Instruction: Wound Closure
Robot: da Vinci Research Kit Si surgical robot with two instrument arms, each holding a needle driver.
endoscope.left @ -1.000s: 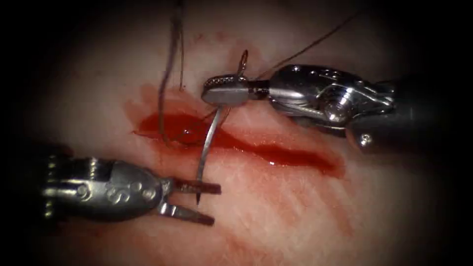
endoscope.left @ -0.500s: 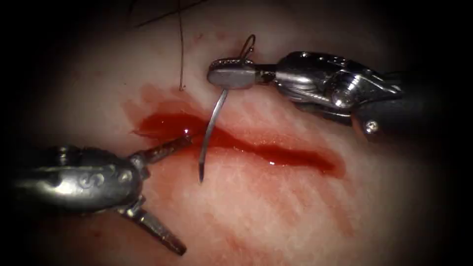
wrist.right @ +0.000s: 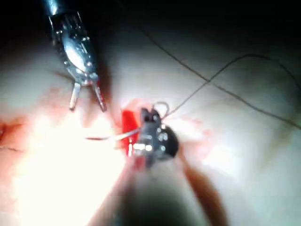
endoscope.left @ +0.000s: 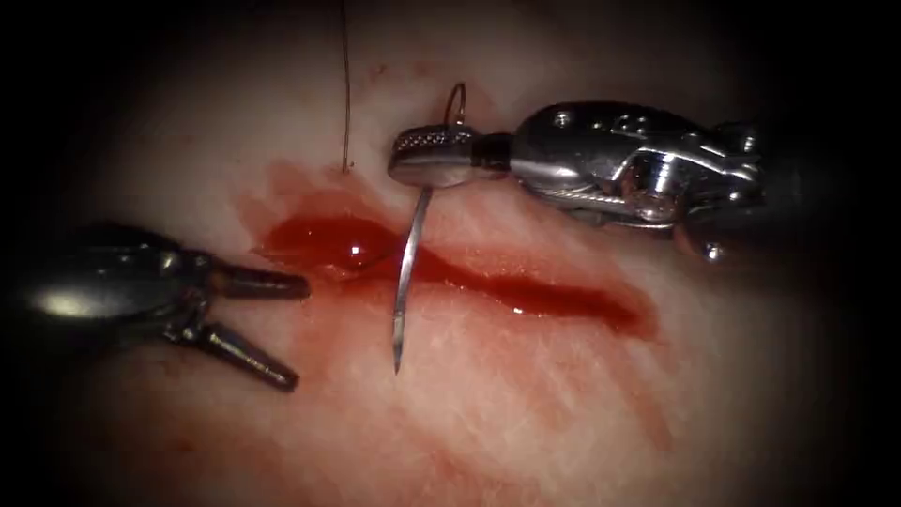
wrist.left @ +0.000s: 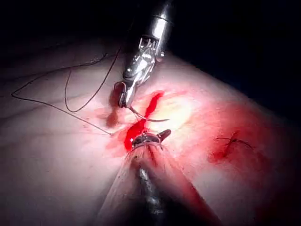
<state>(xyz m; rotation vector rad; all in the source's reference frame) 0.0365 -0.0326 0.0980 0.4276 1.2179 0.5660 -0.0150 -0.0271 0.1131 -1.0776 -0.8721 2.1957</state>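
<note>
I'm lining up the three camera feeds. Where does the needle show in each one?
Endoscope view: the needle hangs from the right claw, gripped near its thread end, crossing the red fluid in the cut, tip free above the tissue.
Left wrist view: the needle curves out below the right claw.
Right wrist view: the needle juts from the right claw.
Shared landmark: the red fluid.

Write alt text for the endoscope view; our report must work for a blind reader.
The right tool grips the needle near its thread end, and the needle reaches down across the red cut with its tip free over the tissue. The left tool sits open and empty at the left of the cut. A thread runs up from the tissue.
</note>
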